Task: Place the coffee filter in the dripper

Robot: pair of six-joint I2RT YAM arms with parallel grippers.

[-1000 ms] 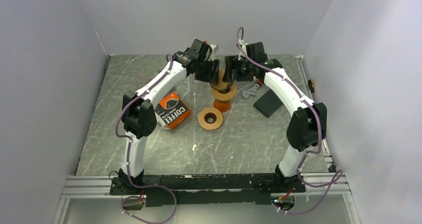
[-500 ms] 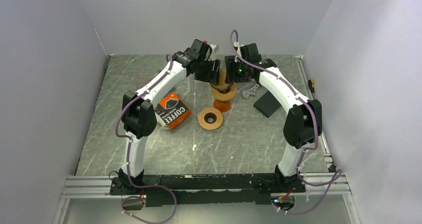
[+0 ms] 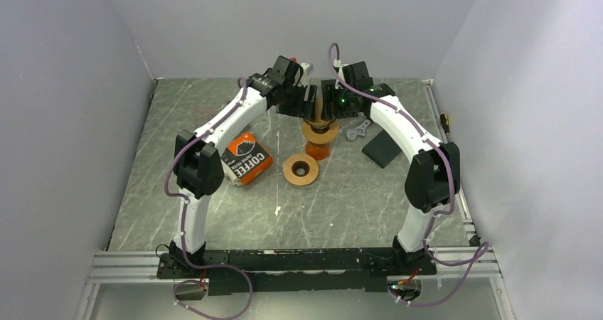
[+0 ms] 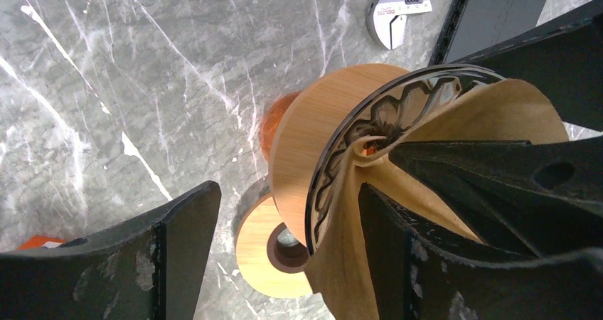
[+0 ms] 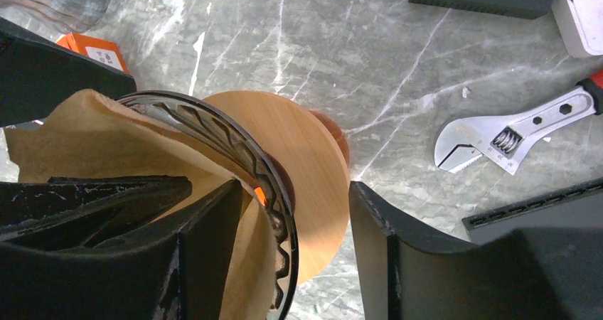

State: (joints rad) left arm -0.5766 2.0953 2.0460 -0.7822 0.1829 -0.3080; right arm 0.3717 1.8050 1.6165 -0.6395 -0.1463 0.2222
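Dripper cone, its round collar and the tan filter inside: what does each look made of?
Tan folded filter: unbleached paper, matte, creased and bending softly. Ribbed dripper cone: probably glass or clear plastic, glossy, with moulded swirl ribs; it reads dark here. Round light-brown collar: wood, smooth satin finish, with fine straight grain showing.

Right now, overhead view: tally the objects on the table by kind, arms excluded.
Dripper: 1
Paper filter: 1
Orange vessel under the dripper: 1
Loose wooden ring: 1
Coffee filter box: 1
Wrench: 1
Dark slab: 1
Total: 7
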